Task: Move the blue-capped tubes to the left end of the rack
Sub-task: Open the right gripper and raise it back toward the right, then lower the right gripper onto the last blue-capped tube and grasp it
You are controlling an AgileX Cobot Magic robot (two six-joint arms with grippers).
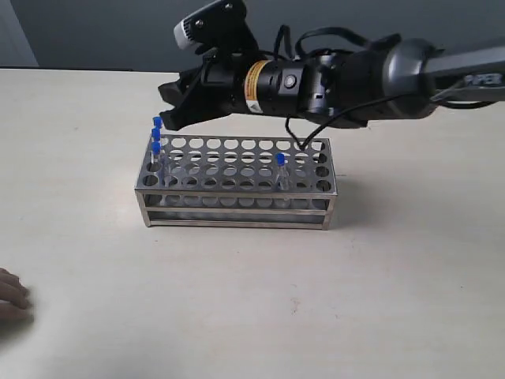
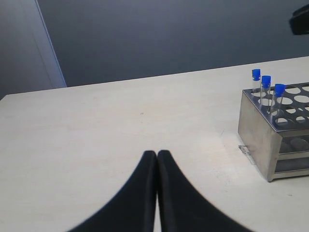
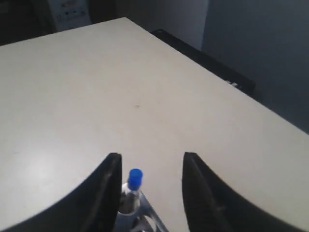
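Note:
The silver rack (image 1: 237, 207) stands mid-table. Three blue-capped tubes (image 1: 156, 135) stand in a line in its left-end holes, and a fourth blue-capped tube (image 1: 280, 160) stands right of the middle near the front. My right gripper (image 1: 168, 106) reaches across over the rack's back left corner and is open. In the right wrist view the right gripper (image 3: 150, 162) has the rearmost tube's cap (image 3: 135, 177) between its fingers, close beside one finger (image 3: 108, 186). My left gripper (image 2: 157, 154) is shut and empty over bare table, left of the rack (image 2: 263, 137) and its three tubes (image 2: 266, 82).
A pale hand (image 1: 11, 297) rests at the table's front left edge. The right arm's dark body and cables (image 1: 331, 79) hang over the back of the rack. A dark wall runs behind the table.

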